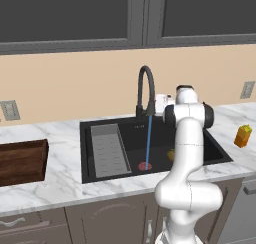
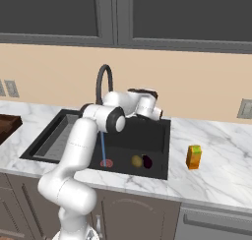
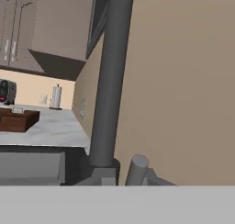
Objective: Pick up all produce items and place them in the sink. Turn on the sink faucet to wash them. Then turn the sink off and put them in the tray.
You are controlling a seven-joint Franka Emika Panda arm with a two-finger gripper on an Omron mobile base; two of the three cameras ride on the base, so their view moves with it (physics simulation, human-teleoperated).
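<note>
Water's running: a thin blue stream drops straight from the faucet [image 1: 145,90] into the sink [image 1: 100,128], landing by the red disc [image 1: 145,165] on the basin floor. The faucet stands upright, its arch curling forward over the basin. The end effector [image 2: 158,112] sits right beside the faucet base, fingers apart with the faucet's handle between them. Both produce pieces lie on the sink floor toward the right: the yellow lump [image 2: 137,161] and purple lump [image 2: 147,161], just beside each other. The tray [image 1: 22,161] waits on the counter [image 1: 60,173] left of the sink, long axis running left to right. An orange block [image 2: 194,157] stands right of the sink.
</note>
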